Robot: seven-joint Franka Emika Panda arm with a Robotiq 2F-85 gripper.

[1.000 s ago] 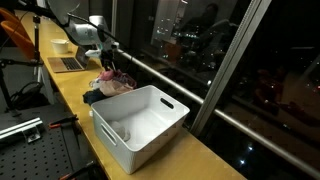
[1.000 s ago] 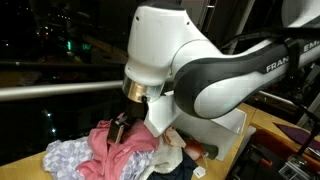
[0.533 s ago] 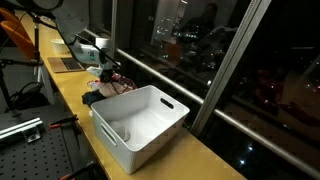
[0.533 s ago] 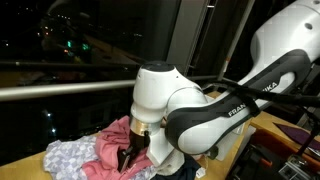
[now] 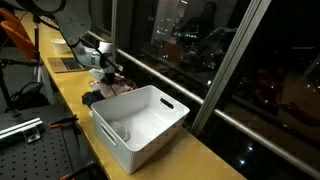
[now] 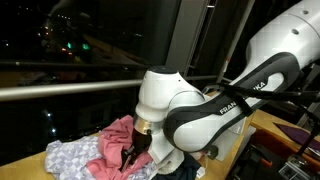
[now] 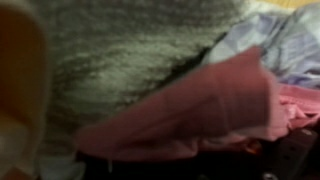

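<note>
The hand [image 6: 134, 156] is sunk into the pink garment [image 6: 110, 150] atop the clothes heap [image 6: 66, 158] on the worktop [image 5: 68, 98] just beyond the white bin [image 5: 140, 125], and though I cannot tell whether it is open or closed, it should pinch one thick fold only.

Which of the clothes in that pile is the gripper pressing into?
The pink garment in the middle of the pile: the gripper has its tips down in its folds, while the pale patterned cloth beside it lies clear of the gripper.
</note>
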